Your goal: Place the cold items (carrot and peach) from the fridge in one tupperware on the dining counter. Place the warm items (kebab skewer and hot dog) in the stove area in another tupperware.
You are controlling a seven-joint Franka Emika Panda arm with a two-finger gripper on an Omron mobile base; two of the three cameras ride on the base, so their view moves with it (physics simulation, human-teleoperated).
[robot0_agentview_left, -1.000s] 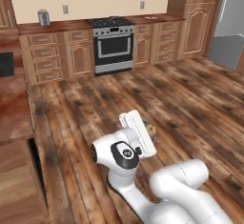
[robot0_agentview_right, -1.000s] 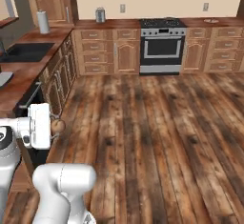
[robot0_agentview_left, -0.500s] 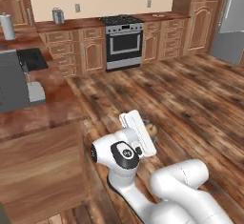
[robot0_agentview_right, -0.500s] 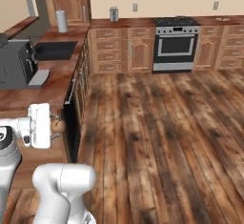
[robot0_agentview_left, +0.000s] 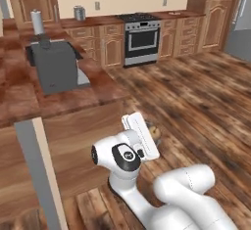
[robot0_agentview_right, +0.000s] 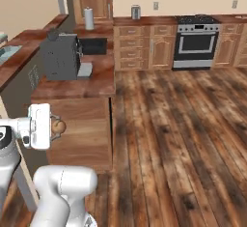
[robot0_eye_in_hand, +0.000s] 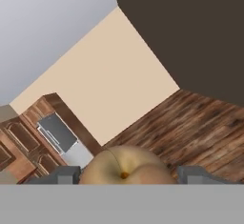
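Peach (robot0_eye_in_hand: 125, 168) sits clamped between the jaws at the bottom centre of the hand view, so one cold item is in transit and not yet in any tupperware; I judge the task early, with the carrot, kebab skewer and hot dog unaccounted for. The gripper (robot0_agentview_right: 54, 127) is tucked low at left, beside the tabletop (robot0_agentview_right: 87, 85) carrying a grey appliance (robot0_agentview_right: 61, 56).
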